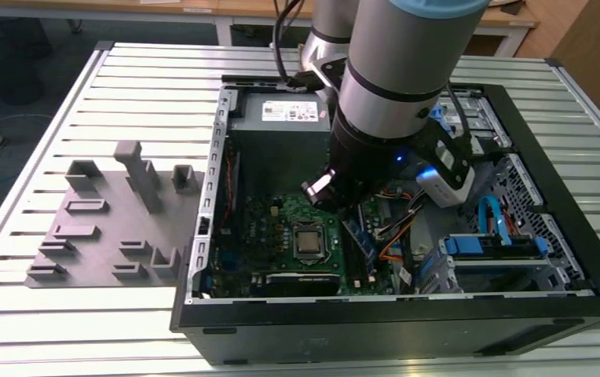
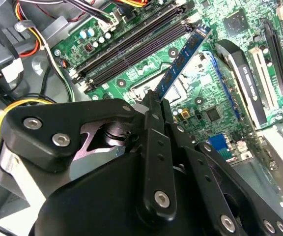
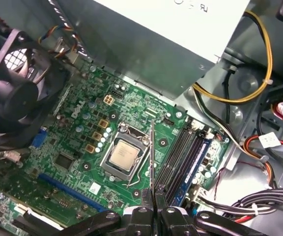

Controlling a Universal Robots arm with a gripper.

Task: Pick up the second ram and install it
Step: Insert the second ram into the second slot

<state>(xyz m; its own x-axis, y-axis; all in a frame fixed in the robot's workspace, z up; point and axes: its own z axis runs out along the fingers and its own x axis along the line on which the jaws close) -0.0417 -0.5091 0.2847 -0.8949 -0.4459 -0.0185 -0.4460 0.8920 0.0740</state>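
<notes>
The gripper [image 2: 157, 101] is clenched on the second ram [image 2: 183, 60], holding it edge-on above the motherboard [image 3: 82, 132]. The stick hangs beside the CPU socket [image 3: 124, 157], near the black memory slots [image 2: 131, 42], not yet seated.

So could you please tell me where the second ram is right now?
The second ram is clamped in the gripper, held above the motherboard between the processor socket and the memory slots, inside the open computer case.
</notes>
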